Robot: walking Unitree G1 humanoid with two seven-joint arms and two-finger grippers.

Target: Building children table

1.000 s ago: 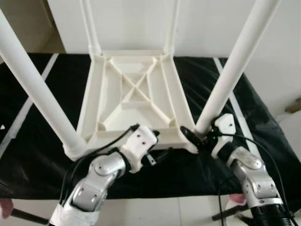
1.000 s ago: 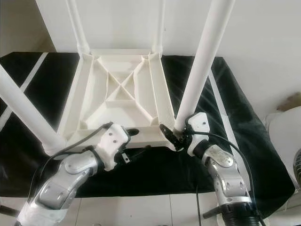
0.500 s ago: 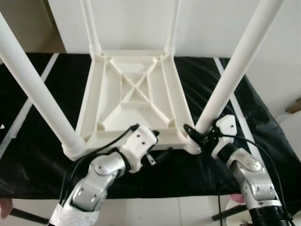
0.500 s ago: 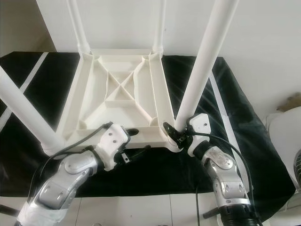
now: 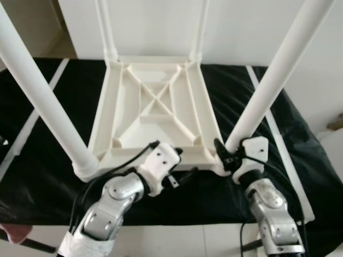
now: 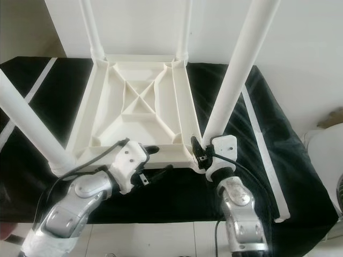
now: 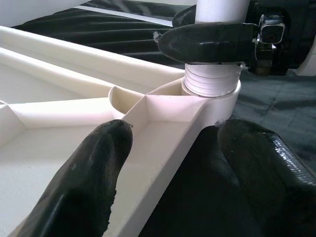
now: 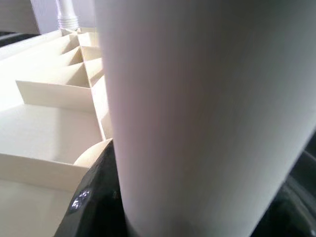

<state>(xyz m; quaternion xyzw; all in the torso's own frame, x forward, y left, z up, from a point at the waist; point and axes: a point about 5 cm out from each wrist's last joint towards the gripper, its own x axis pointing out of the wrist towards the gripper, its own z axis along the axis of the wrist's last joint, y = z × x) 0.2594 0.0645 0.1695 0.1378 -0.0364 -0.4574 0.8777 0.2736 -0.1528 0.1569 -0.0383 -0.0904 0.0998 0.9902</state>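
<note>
A white plastic children's table [image 5: 155, 115] lies upside down on a black cloth [image 5: 48, 176], with its legs pointing up. My right gripper [image 5: 228, 155] is shut on the base of the near right leg [image 5: 273, 80], just above the corner socket. Screw threads [image 7: 210, 81] show between that leg and the socket. My left gripper [image 5: 183, 163] is open and straddles the table's near rim: one finger [image 7: 94, 168] rests inside the frame, the other [image 7: 266, 168] is outside over the cloth. The near left leg [image 5: 43, 101] stands in its corner.
Two thinner far legs [image 5: 105, 27] [image 5: 201, 27] rise against the white wall. White stripes [image 5: 284, 155] run along the cloth on both sides. Pale floor tiles show below the cloth's near edge. A white rounded object [image 6: 327, 155] sits at the far right.
My right forearm has swung left under the leg and its wrist has turned, with the gripper still on the leg base. The left gripper has held its place.
</note>
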